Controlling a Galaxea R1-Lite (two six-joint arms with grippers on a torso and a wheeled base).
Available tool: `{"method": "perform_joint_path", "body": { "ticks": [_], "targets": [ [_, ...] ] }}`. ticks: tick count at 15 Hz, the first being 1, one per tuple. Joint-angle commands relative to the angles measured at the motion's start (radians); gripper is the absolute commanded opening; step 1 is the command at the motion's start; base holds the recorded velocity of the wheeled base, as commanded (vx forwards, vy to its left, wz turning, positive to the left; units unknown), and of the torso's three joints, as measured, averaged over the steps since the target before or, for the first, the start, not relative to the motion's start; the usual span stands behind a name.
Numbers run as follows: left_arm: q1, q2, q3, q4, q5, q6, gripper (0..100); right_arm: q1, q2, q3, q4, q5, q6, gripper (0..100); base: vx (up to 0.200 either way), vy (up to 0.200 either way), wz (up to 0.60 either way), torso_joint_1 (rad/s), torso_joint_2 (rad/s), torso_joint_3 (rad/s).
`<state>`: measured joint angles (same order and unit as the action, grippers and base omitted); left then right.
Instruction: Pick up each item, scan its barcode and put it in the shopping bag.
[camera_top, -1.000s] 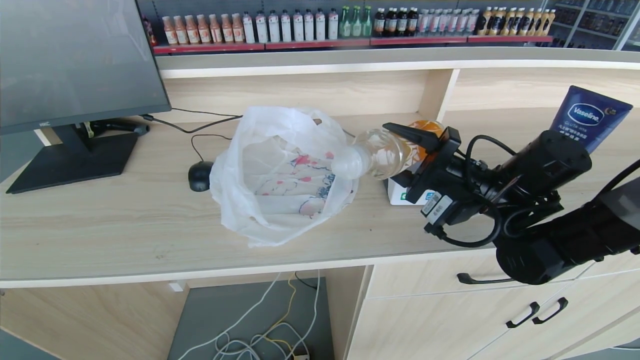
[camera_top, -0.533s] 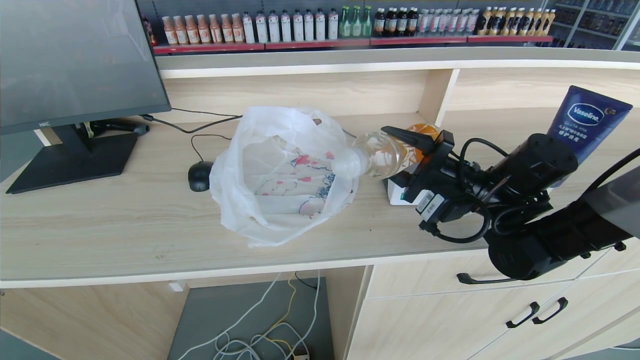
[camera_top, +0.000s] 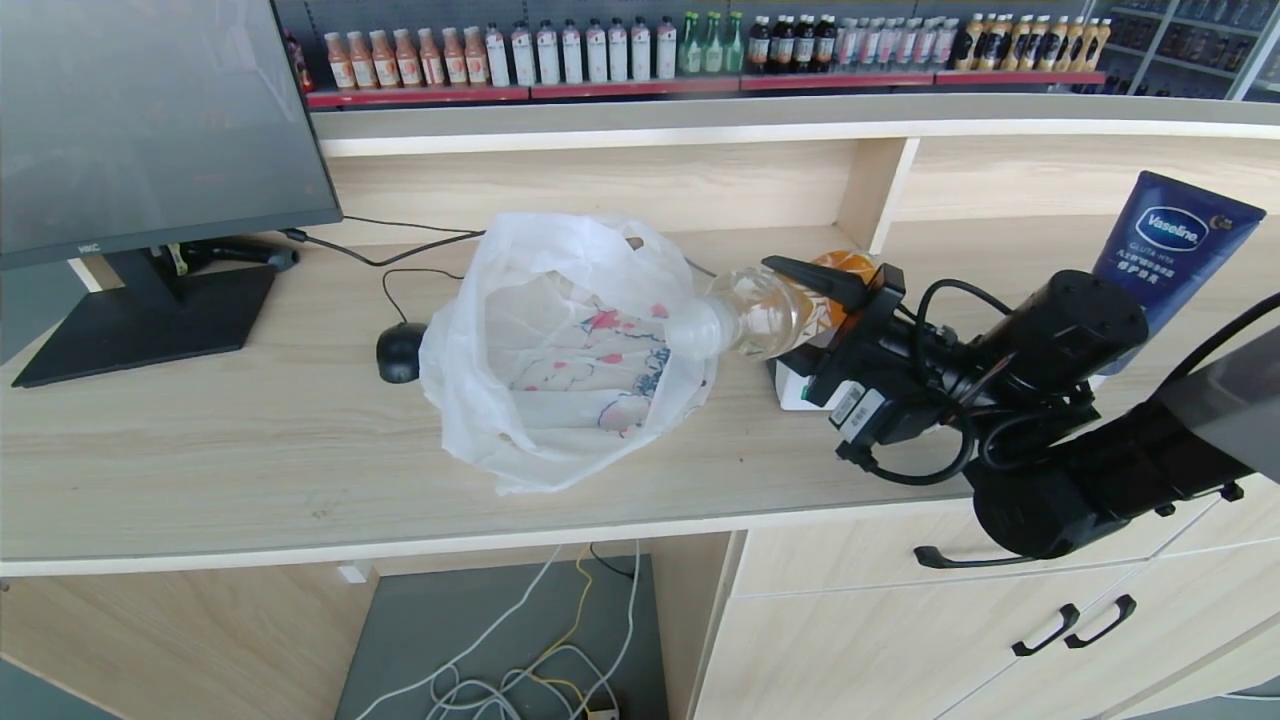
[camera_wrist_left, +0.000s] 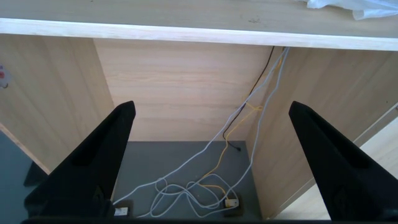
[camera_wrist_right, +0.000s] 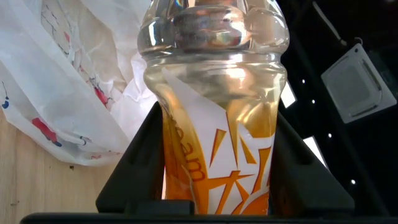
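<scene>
My right gripper (camera_top: 815, 300) is shut on a clear drink bottle (camera_top: 770, 305) with an orange label, held level above the counter. The bottle's capped end points at the right rim of the white shopping bag (camera_top: 560, 350), which lies open on the counter with printed red and blue marks inside. In the right wrist view the bottle (camera_wrist_right: 217, 124) stands between the black fingers (camera_wrist_right: 134, 171), with the bag (camera_wrist_right: 68, 81) beyond it. A small white box sits on the counter under the gripper. My left gripper (camera_wrist_left: 208, 155) hangs open below the counter edge, over cables on the floor.
A monitor (camera_top: 150, 130) on a black stand is at the back left, and a black mouse (camera_top: 400, 352) lies left of the bag. A blue tube (camera_top: 1175, 245) stands at the far right. A wooden divider (camera_top: 885, 190) rises behind the bottle. Drawers (camera_top: 1000, 600) are below the counter.
My right gripper has carried the bottle slightly left and lower, closer to the bag's rim. The bag and the left gripper have stayed put.
</scene>
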<state>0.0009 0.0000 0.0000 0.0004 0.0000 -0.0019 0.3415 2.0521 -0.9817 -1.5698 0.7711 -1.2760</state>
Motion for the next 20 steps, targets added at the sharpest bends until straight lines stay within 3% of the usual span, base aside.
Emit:
{"method": "perform_joint_path", "body": {
  "ticks": [1, 13, 18, 20],
  "targets": [
    [0.001, 0.0, 0.0, 0.001, 0.0, 0.0, 100, 0.001, -0.001, 0.0, -0.001, 0.001, 0.0, 0, 0.0, 0.0, 0.0, 0.0, 0.0, 0.0],
    [0.001, 0.0, 0.0, 0.0, 0.0, 0.0, 100, 0.005, -0.013, 0.001, -0.001, 0.001, 0.003, 0, 0.0, 0.0, 0.0, 0.0, 0.0, 0.0],
    [-0.001, 0.0, 0.0, 0.0, 0.0, -0.001, 100, 0.06, -0.09, 0.003, -0.001, -0.021, 0.035, 0, 0.0, 0.0, 0.0, 0.0, 0.0, 0.0],
    [-0.001, 0.0, 0.0, 0.0, 0.0, 0.0, 100, 0.12, -0.121, 0.014, -0.001, -0.05, 0.041, 0, 0.0, 0.0, 0.0, 0.0, 0.0, 0.0]
  ]
}}
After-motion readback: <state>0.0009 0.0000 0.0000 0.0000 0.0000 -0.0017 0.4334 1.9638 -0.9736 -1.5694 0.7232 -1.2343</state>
